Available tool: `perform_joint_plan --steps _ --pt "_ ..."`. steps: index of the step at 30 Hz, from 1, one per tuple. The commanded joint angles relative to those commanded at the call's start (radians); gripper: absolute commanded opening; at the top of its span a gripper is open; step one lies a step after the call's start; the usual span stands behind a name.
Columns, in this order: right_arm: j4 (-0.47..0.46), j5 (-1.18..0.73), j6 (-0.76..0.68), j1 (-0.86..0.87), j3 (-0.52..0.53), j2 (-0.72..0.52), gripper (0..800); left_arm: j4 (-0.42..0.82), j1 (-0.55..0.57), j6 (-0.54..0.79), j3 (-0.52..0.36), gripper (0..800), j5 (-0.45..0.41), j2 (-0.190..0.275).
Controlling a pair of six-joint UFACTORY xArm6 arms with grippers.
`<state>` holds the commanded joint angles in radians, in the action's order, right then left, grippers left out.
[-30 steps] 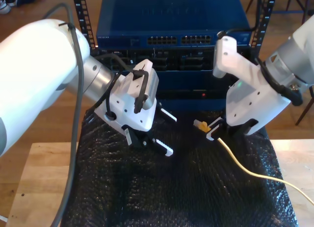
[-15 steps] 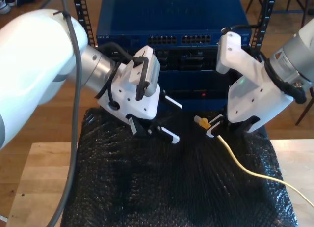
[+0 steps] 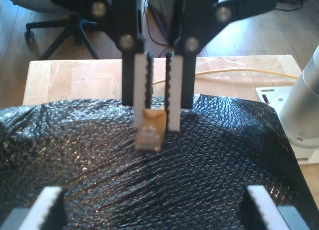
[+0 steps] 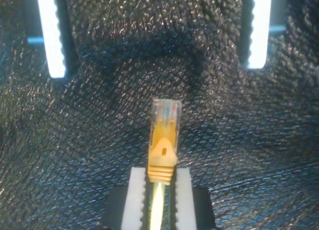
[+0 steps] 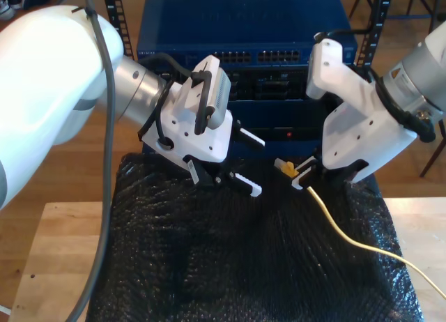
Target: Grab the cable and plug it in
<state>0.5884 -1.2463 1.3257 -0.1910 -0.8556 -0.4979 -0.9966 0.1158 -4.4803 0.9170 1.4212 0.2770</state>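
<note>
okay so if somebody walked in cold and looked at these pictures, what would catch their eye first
Probably the cable, bright yellow against the black bubble wrap, with its clear plug sticking out of my second gripper at the exterior view's right. Next, my first gripper, jaws open, facing that plug, and the blue network switch behind both.

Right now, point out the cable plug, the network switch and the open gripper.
cable plug [image 4: 166, 121]: second wrist view, clear tip.
network switch [image 5: 244, 26]: exterior view, blue top.
first gripper [image 5: 252, 165]: exterior view, between its fingers.
</note>
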Motion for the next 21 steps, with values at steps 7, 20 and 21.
perform_joint_plan --steps 7,20,21 --pt "0.000 0.000 0.000 -0.008 -0.009 0.006 2 0.000 0.000 0.002 0.000 770 0.005 0.002" --pt "0.000 0.003 0.000 -0.058 -0.009 0.037 2 -0.002 0.000 0.003 0.000 724 0.017 0.003" --pt "-0.002 0.003 0.002 -0.061 -0.009 0.037 2 -0.002 0.000 0.003 0.000 722 0.021 0.003"
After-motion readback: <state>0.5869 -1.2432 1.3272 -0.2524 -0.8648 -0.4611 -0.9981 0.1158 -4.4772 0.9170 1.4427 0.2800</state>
